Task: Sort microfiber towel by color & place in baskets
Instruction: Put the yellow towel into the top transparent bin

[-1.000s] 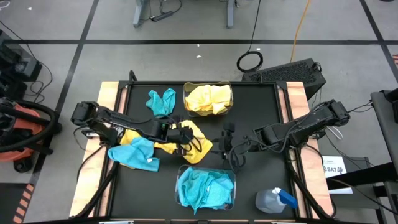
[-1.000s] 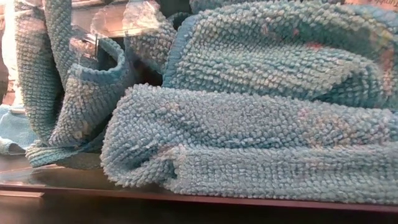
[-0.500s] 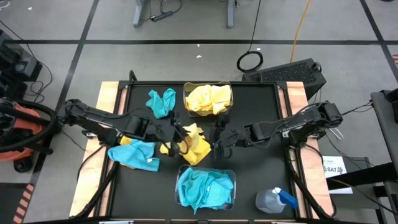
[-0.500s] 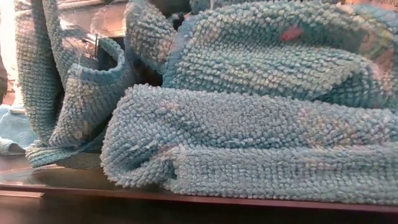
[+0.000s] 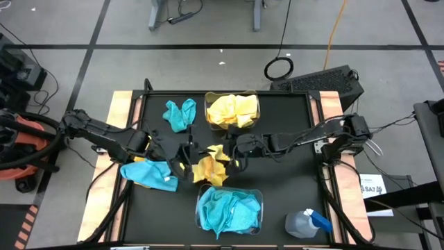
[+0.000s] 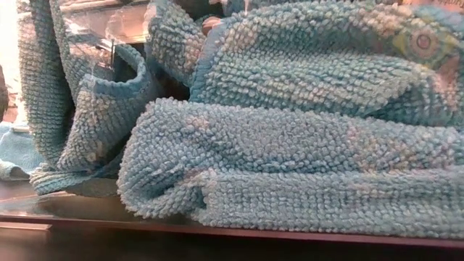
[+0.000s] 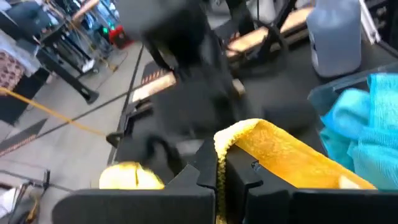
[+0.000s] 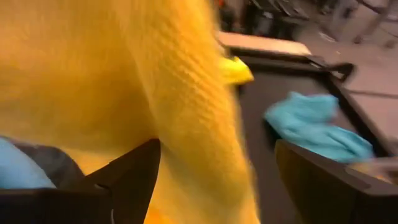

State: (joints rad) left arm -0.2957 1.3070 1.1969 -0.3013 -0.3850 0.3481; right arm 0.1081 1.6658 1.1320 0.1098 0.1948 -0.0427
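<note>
High view gives us the left gripper (image 5: 186, 157) clamped on a yellow towel (image 5: 210, 167) at the table's (image 5: 291, 187) centre, right gripper (image 5: 232, 147) spread wide beside it, likely to take it toward the yellow-filled basket (image 5: 232, 110) at the far edge.

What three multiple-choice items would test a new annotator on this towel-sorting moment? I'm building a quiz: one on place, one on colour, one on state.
1. Where is the spray bottle?
A. near right corner of the table
B. far left corner
C. inside a basket

2. What colour towels fill the near basket?
A. yellow
B. turquoise
C. both colours

3. What is the left gripper doing?
A. open, empty
B. shut on the yellow towel
C. holding the bottle

Answers: 1 A, the high view shows it there; 2 B, only turquoise inside; 3 B, the left wrist view shows yellow cloth pinched between its fingers.
</note>
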